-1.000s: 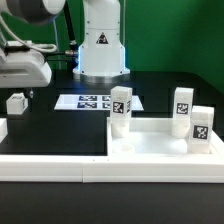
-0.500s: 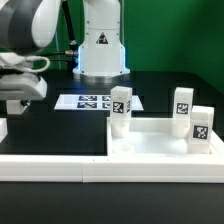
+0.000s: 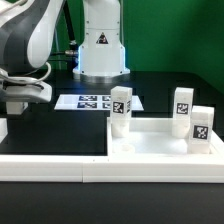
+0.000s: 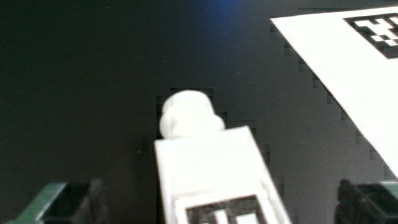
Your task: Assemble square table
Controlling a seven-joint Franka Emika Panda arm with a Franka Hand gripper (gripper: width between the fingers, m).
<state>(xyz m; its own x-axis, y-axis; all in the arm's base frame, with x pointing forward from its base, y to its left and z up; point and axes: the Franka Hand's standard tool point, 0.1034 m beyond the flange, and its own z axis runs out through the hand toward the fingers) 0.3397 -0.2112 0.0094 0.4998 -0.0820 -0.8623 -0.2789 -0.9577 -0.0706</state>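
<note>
The white square tabletop (image 3: 155,148) lies at the exterior view's right with three white tagged legs upright on it (image 3: 121,108), (image 3: 183,106), (image 3: 201,127). My gripper (image 3: 20,98) is low over the black table at the exterior view's left and partly covers a fourth leg there. In the wrist view that white leg (image 4: 208,160), with a rounded peg end and a tag, lies between my open fingers. The fingers (image 4: 64,200) stand on both sides of it with gaps, so my gripper (image 4: 214,208) is open around the leg.
The marker board (image 3: 92,101) lies behind the tabletop and shows in the wrist view (image 4: 347,55) beside the leg. A long white border rail (image 3: 55,165) runs along the front. The robot base (image 3: 100,45) stands at the back.
The arm has come down over the loose leg at the exterior view's left. The gripper now hides part of that leg. The tabletop and its three legs have not moved.
</note>
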